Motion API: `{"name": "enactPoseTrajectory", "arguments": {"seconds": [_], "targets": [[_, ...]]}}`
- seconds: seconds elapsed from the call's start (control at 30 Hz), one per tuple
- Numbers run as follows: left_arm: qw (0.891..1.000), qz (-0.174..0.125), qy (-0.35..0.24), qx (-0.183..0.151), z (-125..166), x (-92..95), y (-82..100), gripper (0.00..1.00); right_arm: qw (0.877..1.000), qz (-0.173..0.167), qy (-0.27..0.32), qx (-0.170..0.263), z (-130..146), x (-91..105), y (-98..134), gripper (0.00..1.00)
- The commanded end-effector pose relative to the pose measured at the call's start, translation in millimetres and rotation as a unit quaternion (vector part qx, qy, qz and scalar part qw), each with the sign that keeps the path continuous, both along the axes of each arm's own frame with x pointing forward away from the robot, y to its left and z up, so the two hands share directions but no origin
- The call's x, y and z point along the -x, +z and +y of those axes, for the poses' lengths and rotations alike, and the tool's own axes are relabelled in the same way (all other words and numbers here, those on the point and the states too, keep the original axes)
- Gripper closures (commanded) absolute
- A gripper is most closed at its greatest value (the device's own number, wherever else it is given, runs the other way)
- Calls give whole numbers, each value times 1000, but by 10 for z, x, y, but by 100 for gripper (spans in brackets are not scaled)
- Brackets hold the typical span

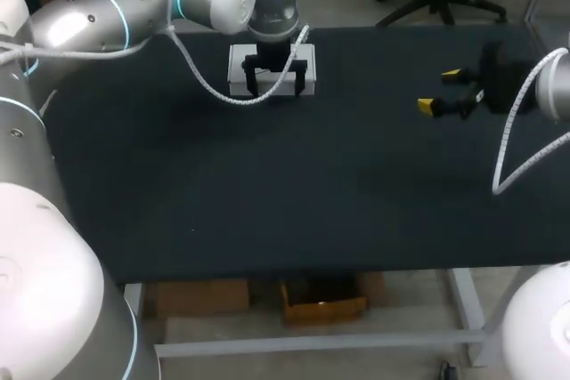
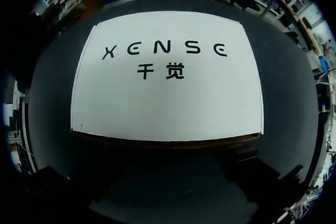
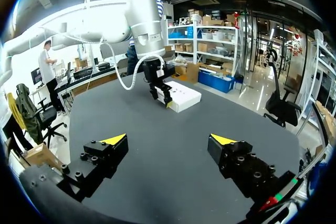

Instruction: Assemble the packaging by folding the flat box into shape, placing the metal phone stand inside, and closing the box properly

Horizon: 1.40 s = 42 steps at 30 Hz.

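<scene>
A white box [image 1: 237,67] lies flat and looks closed at the far middle of the black table [image 1: 267,202]. Its printed top [image 2: 168,87] fills the left wrist view. My left gripper [image 1: 278,86] hangs at the box's near side, its two dark fingers spread apart in front of the near edge, open. From the right wrist view the left gripper [image 3: 163,95] is seen close beside the box [image 3: 184,98]. My right gripper [image 1: 439,90] hovers at the far right, well away from the box, open with nothing between its yellow tips [image 3: 168,140]. No metal phone stand shows in any view.
The left arm's white cable [image 1: 205,82] loops down beside the box. The right arm's cable [image 1: 506,157] hangs over the table's right side. Dark table surface stretches between the two grippers and toward the near edge [image 1: 294,271].
</scene>
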<state>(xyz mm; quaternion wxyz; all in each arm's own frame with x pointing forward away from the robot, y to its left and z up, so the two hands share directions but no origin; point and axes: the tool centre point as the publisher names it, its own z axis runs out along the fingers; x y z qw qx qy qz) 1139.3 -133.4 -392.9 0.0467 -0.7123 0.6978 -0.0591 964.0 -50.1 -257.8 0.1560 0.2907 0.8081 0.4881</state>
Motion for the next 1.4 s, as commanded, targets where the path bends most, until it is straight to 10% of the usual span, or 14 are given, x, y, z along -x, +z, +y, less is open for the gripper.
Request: {"name": "enactPoseTrajectory", "arguments": {"seconds": [0.03, 0.33, 0.53, 0.9, 1.4], "targets": [[1000, 30, -2, -2, -39, -164, 2, 0, 1000, -2, 2, -3, -15, 7, -5, 0], [999, 32, -2, 8, -10, -254, 19, 0, 1000, -2, 2, -3, -15, 7, -5, 0], [999, 12, -24, 19, 35, 60, 151, 0, 1000, -2, 2, -3, -15, 7, -5, 0], [987, -138, -64, 49, 396, 1158, 449, 0, 1000, -2, 2, -3, -15, 7, -5, 0], [947, -276, -140, 90, 787, 1784, 553, 0, 1000, -2, 2, -3, -15, 7, -5, 0]]}}
